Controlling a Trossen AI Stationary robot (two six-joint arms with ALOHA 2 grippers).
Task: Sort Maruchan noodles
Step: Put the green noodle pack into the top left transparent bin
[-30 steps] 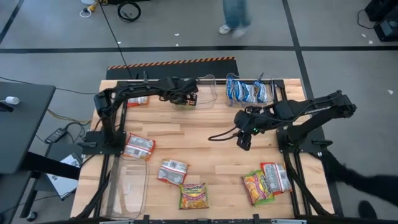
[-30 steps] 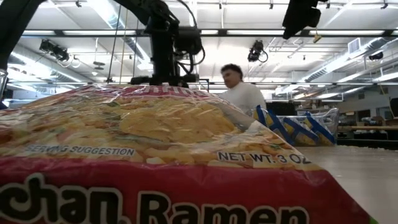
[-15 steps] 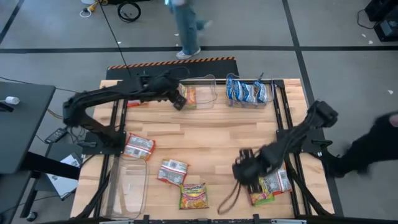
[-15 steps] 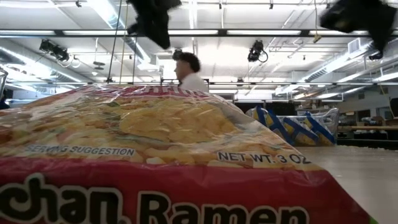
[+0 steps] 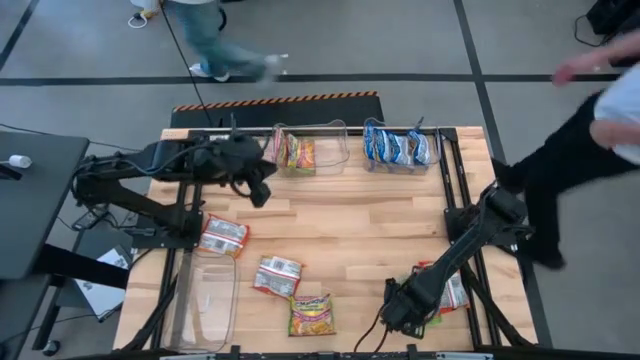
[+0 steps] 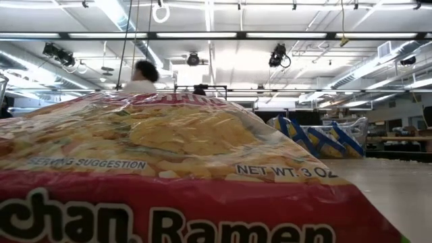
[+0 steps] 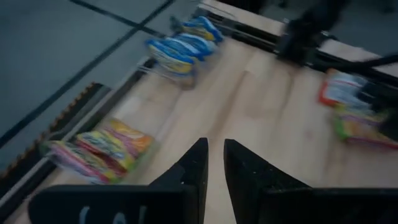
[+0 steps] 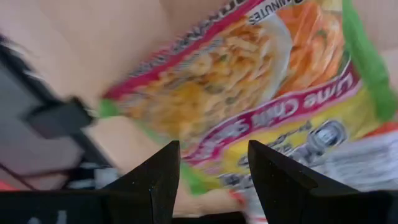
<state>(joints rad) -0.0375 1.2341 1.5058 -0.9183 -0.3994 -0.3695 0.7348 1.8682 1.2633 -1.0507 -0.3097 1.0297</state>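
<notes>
1. My right gripper [image 5: 400,308] is low at the near right of the table [image 5: 350,225], fingers spread apart with nothing between them, right over the yellow-green lime chili packet [image 8: 249,93]. In the right wrist view that packet fills the frame just past the fingers [image 8: 158,180].

2. That packet lies partly against a red-orange and white packet [image 5: 452,290] beside it. I would bite the free edge only, so I lift one packet, not two.

3. The wrapper is crinkly and probably slippery. I judge a pinch well inside the seam, closed firmly, holds better than a corner grab.

4. My left gripper [image 7: 212,163] hangs above the far left of the table, fingers nearly together and empty, near the clear tub [image 5: 330,150] holding yellow-green packets [image 5: 292,152]. That tub looks like the destination.

5. Blue-and-white packets [image 5: 396,146] sit in the neighbouring tub [image 5: 375,165]. Two red-orange packets and a yellow-green one remain loose near the front left.
</notes>
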